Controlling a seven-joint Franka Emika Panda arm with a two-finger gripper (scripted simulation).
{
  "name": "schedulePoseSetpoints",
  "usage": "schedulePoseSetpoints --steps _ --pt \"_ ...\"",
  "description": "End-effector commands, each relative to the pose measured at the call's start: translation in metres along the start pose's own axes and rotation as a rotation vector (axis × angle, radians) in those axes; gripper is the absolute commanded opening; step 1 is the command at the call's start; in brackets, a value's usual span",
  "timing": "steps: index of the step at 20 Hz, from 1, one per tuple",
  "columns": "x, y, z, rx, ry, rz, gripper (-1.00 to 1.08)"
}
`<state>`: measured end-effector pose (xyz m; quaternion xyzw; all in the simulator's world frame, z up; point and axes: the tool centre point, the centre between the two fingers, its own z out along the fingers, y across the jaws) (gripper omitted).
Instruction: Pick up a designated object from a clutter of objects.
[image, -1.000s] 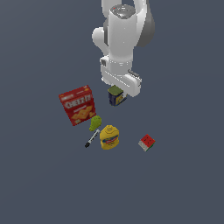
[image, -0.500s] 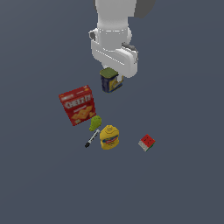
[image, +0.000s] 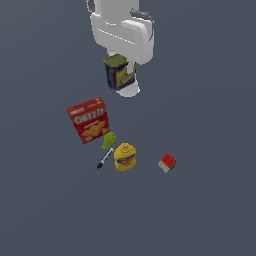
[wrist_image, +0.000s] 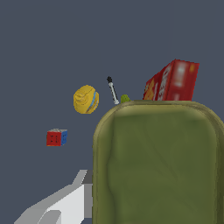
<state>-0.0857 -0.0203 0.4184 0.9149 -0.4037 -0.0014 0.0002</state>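
Note:
The designated object, a small dark blue tin (image: 119, 73) with a yellow label and an olive-green top, hangs well above the floor. My gripper (image: 123, 76) is shut on it, and one white finger (image: 131, 90) shows beside the tin. In the wrist view the tin's olive top (wrist_image: 157, 162) fills much of the picture, with a grey-white finger (wrist_image: 65, 205) at its side. The rest of the clutter of objects lies on the floor below, apart from the tin.
On the floor lie a red Cheez-It box (image: 89, 120), a green fruit (image: 108, 140), a black marker (image: 105, 158), a yellow mustard bottle (image: 124, 156) and a red-green-white cube (image: 168, 163). The wrist view shows the box (wrist_image: 173, 82), bottle (wrist_image: 85, 99) and cube (wrist_image: 57, 137).
The arm has risen with the tin held in the gripper, so both sit higher in the exterior view. The items on the floor have not moved.

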Motion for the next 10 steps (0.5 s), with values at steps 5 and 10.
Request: schedulePoseSetpoints --steps 5,10 --pt "0.008 0.002 -0.026 0.002 0.002 0.000 -1.00" --pt "0.010 0.002 -0.031 0.002 0.002 0.000 -1.00"
